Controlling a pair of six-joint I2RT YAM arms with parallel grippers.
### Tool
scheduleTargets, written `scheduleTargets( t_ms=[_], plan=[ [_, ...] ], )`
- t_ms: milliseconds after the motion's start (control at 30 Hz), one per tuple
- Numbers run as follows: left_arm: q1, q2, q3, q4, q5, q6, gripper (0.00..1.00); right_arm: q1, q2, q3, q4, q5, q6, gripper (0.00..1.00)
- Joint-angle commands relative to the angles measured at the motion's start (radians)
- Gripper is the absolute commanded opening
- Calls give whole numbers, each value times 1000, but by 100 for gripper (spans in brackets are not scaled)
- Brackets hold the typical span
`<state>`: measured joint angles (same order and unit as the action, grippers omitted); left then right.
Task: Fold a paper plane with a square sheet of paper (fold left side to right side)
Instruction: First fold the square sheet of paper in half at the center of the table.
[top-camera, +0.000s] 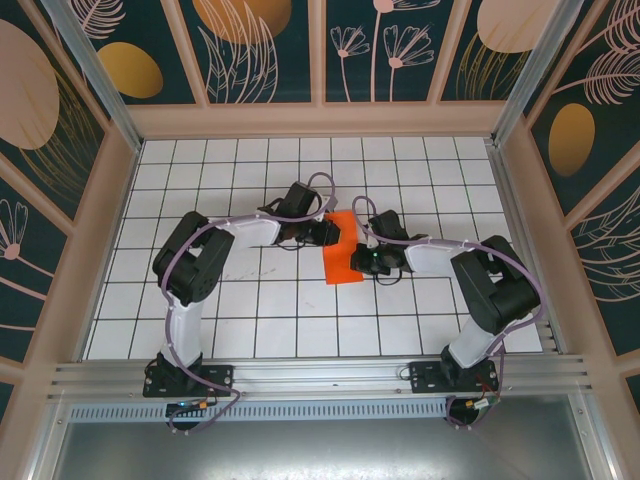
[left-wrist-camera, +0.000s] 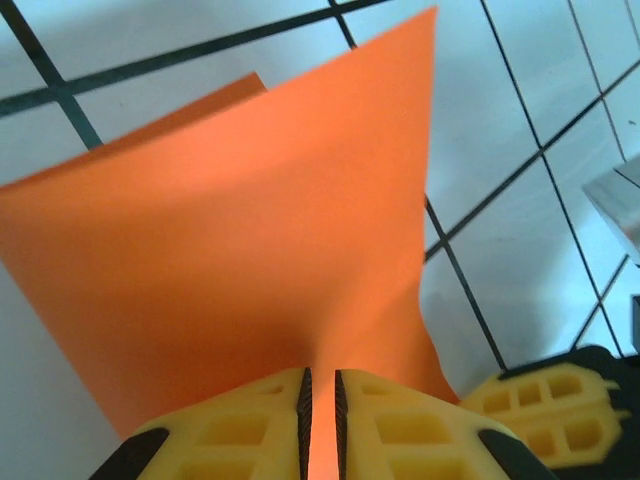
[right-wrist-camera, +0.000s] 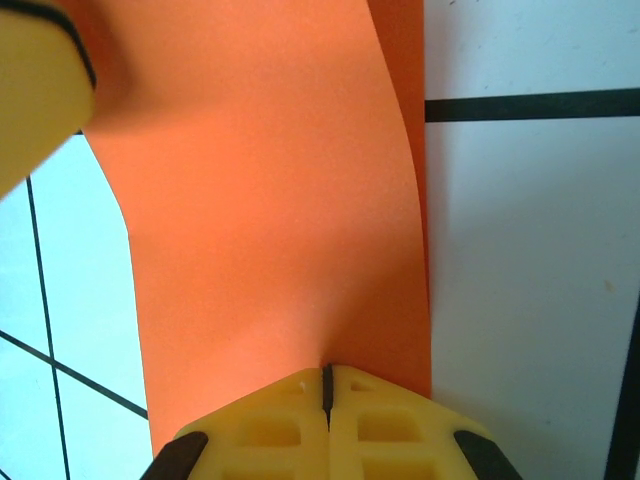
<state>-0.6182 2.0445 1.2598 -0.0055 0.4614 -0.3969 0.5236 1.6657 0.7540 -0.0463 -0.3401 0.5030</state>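
Note:
The square sheet of paper (top-camera: 342, 264) is bright orange and lies mid-table, bent over itself between both grippers. In the left wrist view the paper (left-wrist-camera: 250, 230) rises as a broad curved flap with a second layer's corner behind it. My left gripper (top-camera: 325, 233) (left-wrist-camera: 320, 376) has its jaws a narrow slit apart, orange showing in the gap. My right gripper (top-camera: 362, 258) (right-wrist-camera: 326, 372) is shut on the paper's (right-wrist-camera: 270, 220) edge, pads pressed together. The paper plane is not formed.
The white gridded table (top-camera: 250, 310) has free room all around the paper. Wooden walls (top-camera: 110, 230) and an aluminium rail (top-camera: 320, 375) enclose it. The right gripper's yellow finger (left-wrist-camera: 545, 405) shows in the left wrist view, and the left's (right-wrist-camera: 35, 90) in the right wrist view.

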Motion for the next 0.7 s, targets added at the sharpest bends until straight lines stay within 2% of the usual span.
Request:
scheduleTargets(
  t_ms=[0, 667],
  plan=[
    [5, 50, 28, -34, -21, 13, 19, 4, 48, -7, -109, 80, -21, 1],
    [55, 50, -43, 84, -121, 20, 20, 3, 34, -23, -173, 105, -55, 0]
  ],
)
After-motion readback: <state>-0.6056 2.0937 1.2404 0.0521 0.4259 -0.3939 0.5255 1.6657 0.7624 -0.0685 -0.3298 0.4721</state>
